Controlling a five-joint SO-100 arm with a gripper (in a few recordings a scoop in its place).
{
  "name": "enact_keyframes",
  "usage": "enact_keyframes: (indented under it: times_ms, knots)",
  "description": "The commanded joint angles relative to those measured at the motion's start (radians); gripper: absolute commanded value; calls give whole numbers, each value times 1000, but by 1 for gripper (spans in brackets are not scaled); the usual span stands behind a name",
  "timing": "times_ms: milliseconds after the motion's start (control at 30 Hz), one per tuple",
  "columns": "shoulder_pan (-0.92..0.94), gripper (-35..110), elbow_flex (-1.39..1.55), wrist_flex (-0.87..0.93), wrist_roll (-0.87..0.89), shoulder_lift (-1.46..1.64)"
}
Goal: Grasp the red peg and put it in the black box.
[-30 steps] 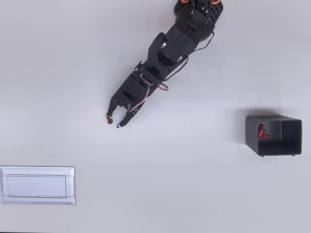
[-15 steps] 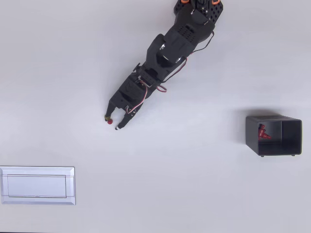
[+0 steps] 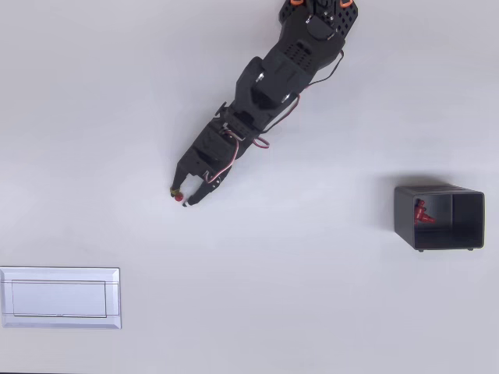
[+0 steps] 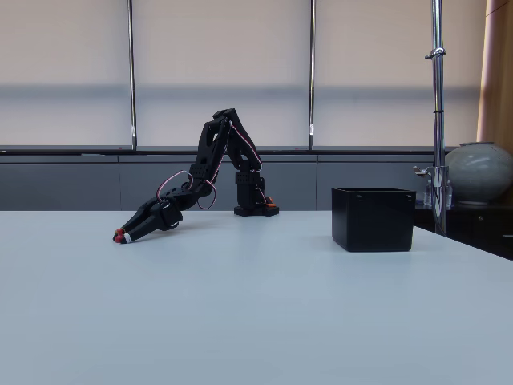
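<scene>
Claw (image 3: 184, 197) down at the bench (image 3: 312, 312), fingers narrowed around the red peg (image 3: 179, 198) at its tips, looks pinched for lift-off. Black box (image 3: 438, 217) sits well apart to the claw's right in the overhead view, open-top for the drop, something red already inside.

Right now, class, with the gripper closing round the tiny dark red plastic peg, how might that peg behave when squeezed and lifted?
The tiny dark red plastic peg looks dot-like beside the gripper, so probably very light. Its round end may let it roll or squirt out. Likely stiff plastic.
</scene>
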Motion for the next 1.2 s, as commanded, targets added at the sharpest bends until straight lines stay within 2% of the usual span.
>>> enact_keyframes:
  times_ms: [0,367,567,633,733,933,1167]
  knots:
    - [21,1,21,-5,8,18]
    - [21,0,-2,31,-9,0]
    - [18,0,-26,360,-61,-241]
    - [8,0,-57,416,-89,-336]
    - [-23,0,-163,367,-97,-466]
    - [-98,0,-405,132,-104,-686]
    - [-206,0,-480,67,-106,-831]
